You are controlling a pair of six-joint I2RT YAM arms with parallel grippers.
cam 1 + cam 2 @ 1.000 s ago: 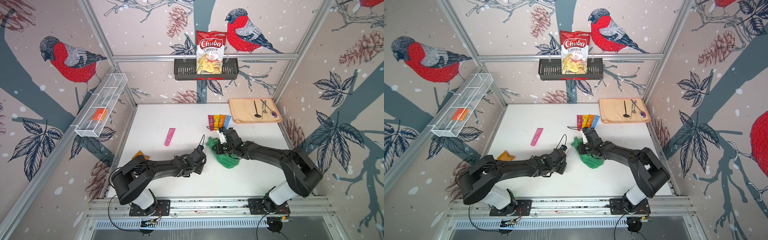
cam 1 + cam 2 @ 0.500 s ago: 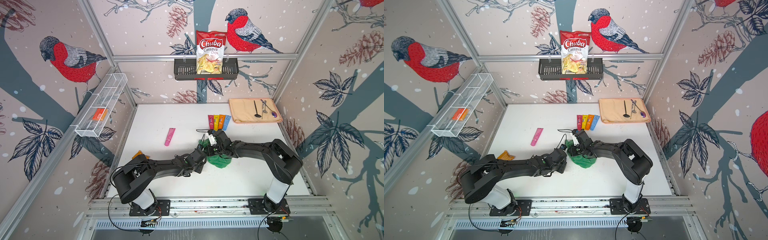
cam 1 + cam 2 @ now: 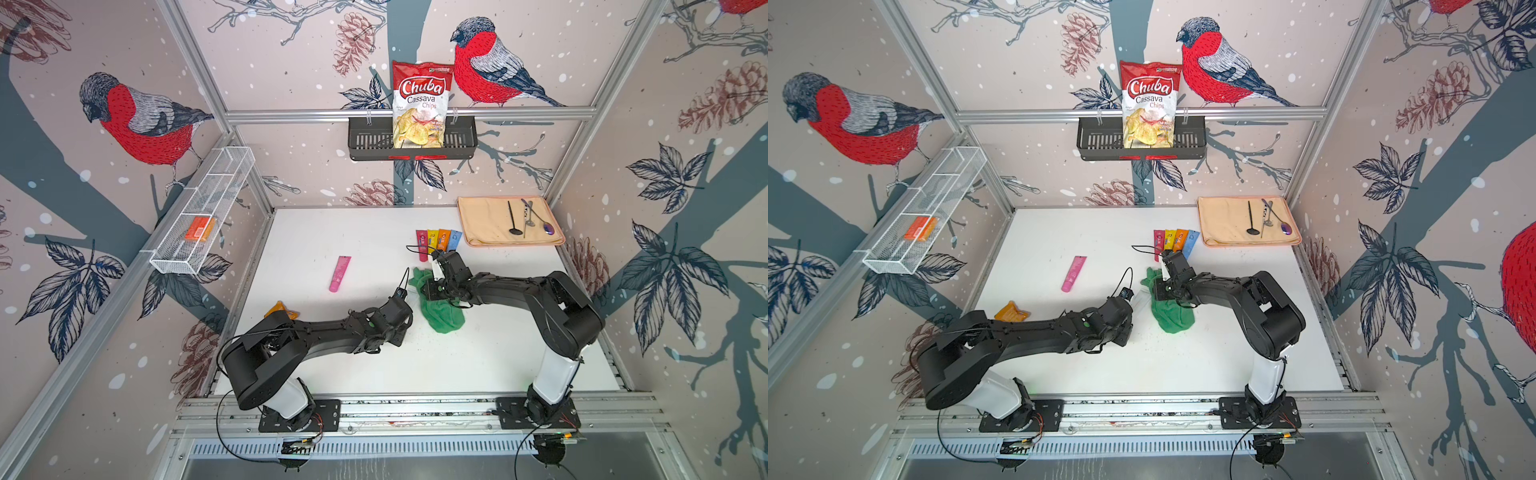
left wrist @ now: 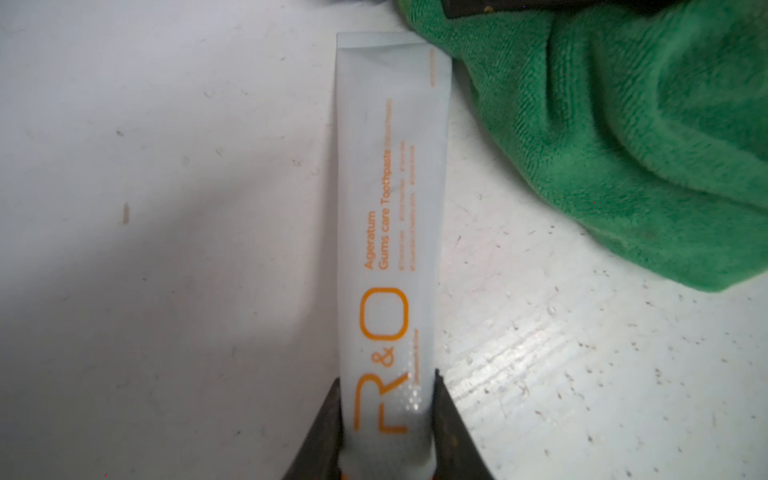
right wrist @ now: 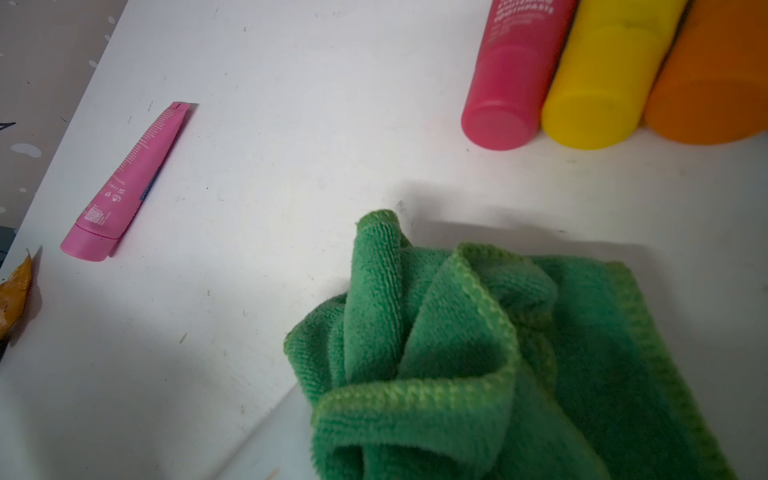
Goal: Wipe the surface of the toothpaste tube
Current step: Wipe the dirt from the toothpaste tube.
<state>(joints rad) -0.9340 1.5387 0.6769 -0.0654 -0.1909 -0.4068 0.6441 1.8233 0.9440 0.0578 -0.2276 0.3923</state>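
toothpaste tube (image 4: pixel 390 187): frosted matt plastic, semi-translucent, orange print. microfibre cloth (image 4: pixel 623 137): green looped pile, fuzzy, stitched hem. tabletop (image 4: pixel 166 187): white, smooth, slight sheen, scuffed and speckled. pink tube (image 3: pixel 340 273), left of centre in a top view: smooth satin plastic. wire basket (image 3: pixel 199 220), upper left: white metal mesh. chips bag (image 3: pixel 419 108): glossy film. frame rails (image 3: pixel 291 114): brushed aluminium. beige mat (image 3: pixel 486 220): matt cloth.

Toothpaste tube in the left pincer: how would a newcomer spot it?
On the white table, find the green cloth. The toothpaste tube is beside it, clamped in the left pincer. It alone is pale white with orange R&O lettering; the other tubes are brightly coloured.
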